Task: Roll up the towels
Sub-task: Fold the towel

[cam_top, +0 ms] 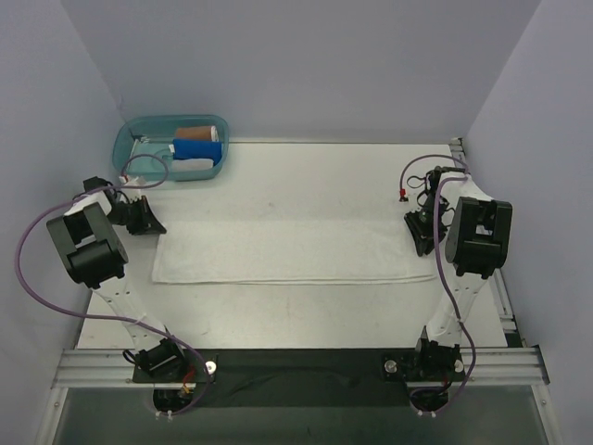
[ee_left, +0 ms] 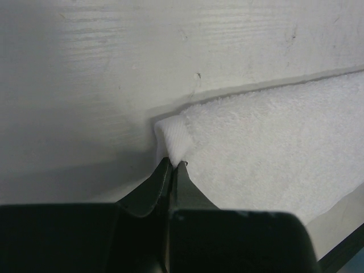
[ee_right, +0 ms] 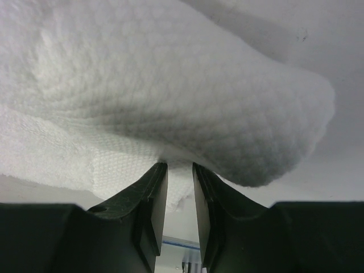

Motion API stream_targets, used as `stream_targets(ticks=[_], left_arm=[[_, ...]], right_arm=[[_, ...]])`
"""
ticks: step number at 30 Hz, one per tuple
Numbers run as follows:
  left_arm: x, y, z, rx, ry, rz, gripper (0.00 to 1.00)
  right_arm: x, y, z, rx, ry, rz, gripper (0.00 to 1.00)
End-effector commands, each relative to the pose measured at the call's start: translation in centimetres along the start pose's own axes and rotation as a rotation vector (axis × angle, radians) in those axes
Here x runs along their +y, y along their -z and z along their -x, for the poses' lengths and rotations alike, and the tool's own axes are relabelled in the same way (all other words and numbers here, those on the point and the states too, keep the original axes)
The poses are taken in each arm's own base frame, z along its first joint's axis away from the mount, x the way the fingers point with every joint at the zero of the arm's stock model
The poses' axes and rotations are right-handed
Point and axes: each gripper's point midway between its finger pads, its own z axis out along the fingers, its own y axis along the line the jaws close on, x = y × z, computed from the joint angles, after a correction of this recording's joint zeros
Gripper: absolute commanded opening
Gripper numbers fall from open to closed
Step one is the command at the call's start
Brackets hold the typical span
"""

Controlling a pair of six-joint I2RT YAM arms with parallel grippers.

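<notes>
White towel (cam_top: 296, 250): left tool (ee_left: 172, 165) clamped on corner; right tool (ee_right: 180, 168) pinching edge, contact partly hidden by fold.

Towel (cam_top: 295, 252) lying across the table (cam_top: 306, 185), one corner sitting between the fingers of the left gripper (ee_left: 172, 166), other end bunching over the fingers of the right gripper (ee_right: 180, 170), tub (cam_top: 120, 148) sitting well beyond the left fingers.

The white rectangular terry-cloth towel (cam_top: 296, 252) is soft, matt cloth with a rough looped pile; its flat woven hem band (ee_left: 173, 135) looks smoother. The white table top (cam_top: 306, 181) is matt and faintly streaked. At upper left, the teal tub (cam_top: 121, 153) is translucent, glossy plastic.
</notes>
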Motion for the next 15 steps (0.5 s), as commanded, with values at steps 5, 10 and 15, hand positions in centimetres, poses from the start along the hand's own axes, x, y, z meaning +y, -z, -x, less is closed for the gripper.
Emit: stream_targets(ticks=[5,10,15], left_arm=[[2.8,-1.0,0.4,-0.006,-0.010,0.108,0.06],[-0.2,1.3,1.7,-0.050,-0.080,0.031,0.38],[-3.4,5.3,3.8,-0.115,-0.180,0.030,0.51]], right_arm=[[-0.2,0.6,-0.6,0.028,0.002,-0.001,0.26],[1.8,3.4,0.4,-0.091,0.011,0.078,0.33],[2.9,7.7,0.8,-0.235,-0.034,0.161,0.40]])
